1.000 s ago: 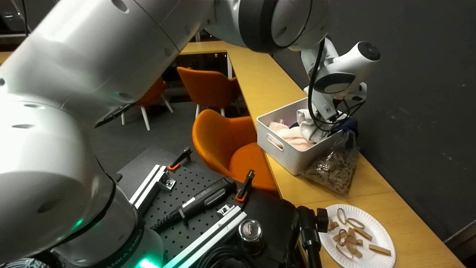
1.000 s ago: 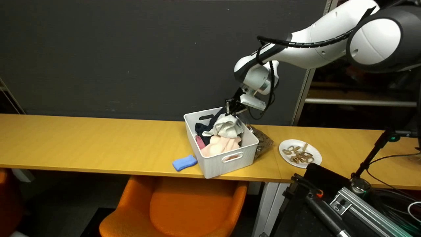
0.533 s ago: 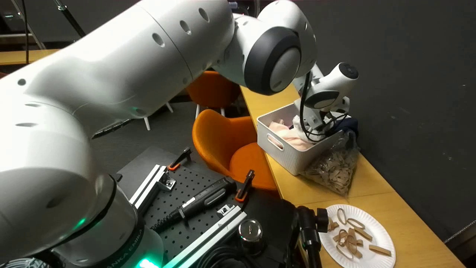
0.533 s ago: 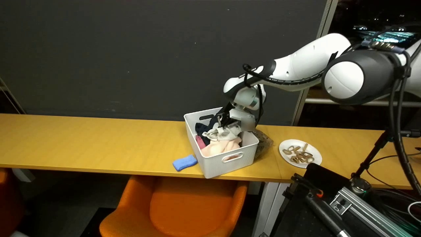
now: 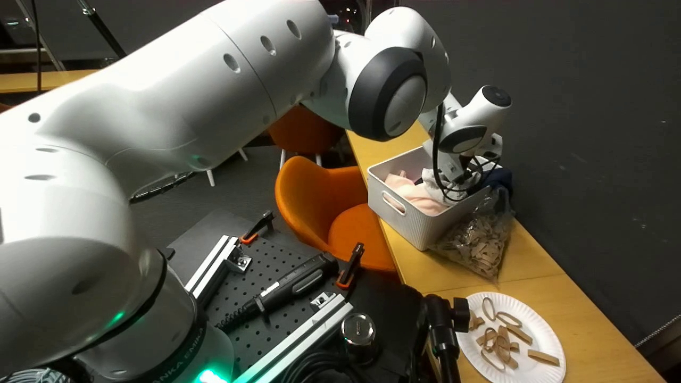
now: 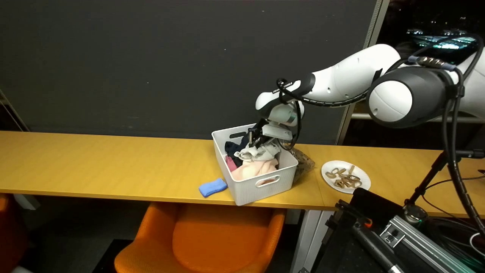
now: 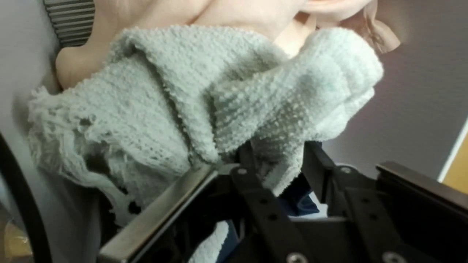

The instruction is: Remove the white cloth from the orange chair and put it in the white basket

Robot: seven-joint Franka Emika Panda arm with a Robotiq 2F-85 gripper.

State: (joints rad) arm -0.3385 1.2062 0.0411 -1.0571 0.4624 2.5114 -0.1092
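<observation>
Reading an exterior view left to right, we note the orange chair [image 6: 221,239] on the near side, before the yellow table [image 6: 113,163]; on the table a folded blue cloth [image 6: 213,187], just beside the white basket [image 6: 246,193]; inside the basket, at left, a dark blue cloth [image 6: 235,149] and a pink cloth [image 6: 230,163]; at the near end a peach cloth [image 6: 254,170]; lapping over it, toward the far end, the white cloth [image 6: 259,153], rumpled, one end frayed in the wrist view; there too the gripper [image 7: 278,149], pointing down, its fingers [image 7: 318,168] part-way apart with a fold of the white cloth between; whether they pinch it, we cannot tell; right of the basket a clear bag [image 6: 303,161] of tan pieces [image 5: 481,250]; farther right a white plate [image 6: 365,180] bearing tan loops and strips [image 5: 502,348].
</observation>
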